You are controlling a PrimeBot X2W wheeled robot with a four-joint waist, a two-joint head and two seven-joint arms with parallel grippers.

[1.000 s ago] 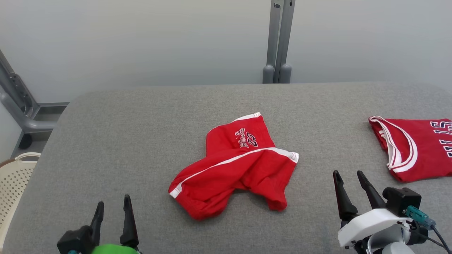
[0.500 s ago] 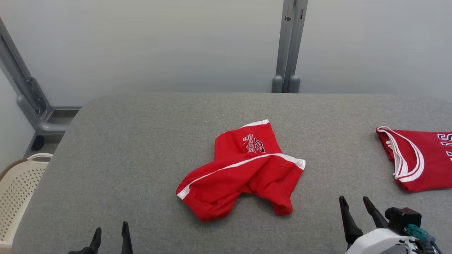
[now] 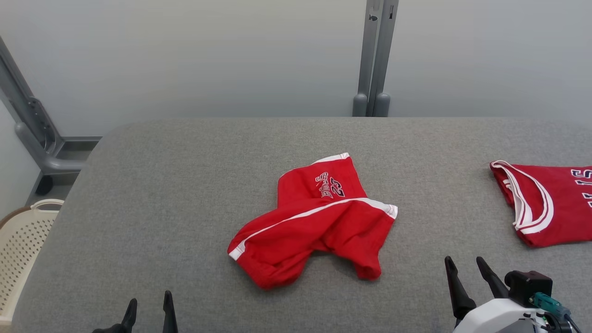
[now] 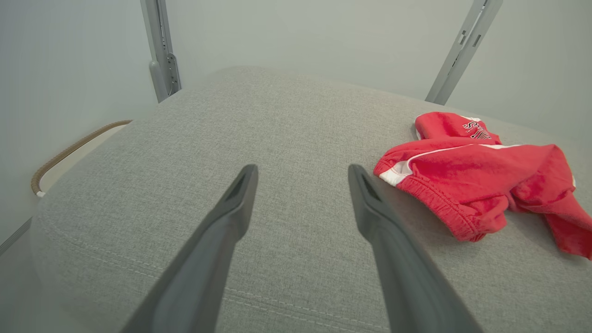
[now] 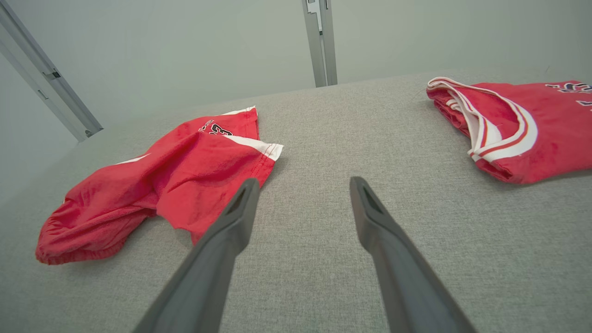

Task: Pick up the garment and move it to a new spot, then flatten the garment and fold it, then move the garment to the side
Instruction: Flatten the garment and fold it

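The garment is a pair of red shorts with white stripes and a printed number, lying crumpled on the middle of the grey padded table. My left gripper stands open at the near left edge, well short of the shorts. In the left wrist view the left gripper has its fingers spread over bare table, with the garment off to the right. My right gripper is open at the near right. In the right wrist view the right gripper is empty, and the garment lies just to its left.
A folded red jersey with white trim rests at the table's right side, also seen as the jersey. A cream perforated basket stands beside the table's left end. A grey post rises behind the far edge.
The whole head picture has shifted, so the camera moved. Both grippers sit lower in the head view than a second ago. The garment lies as before.
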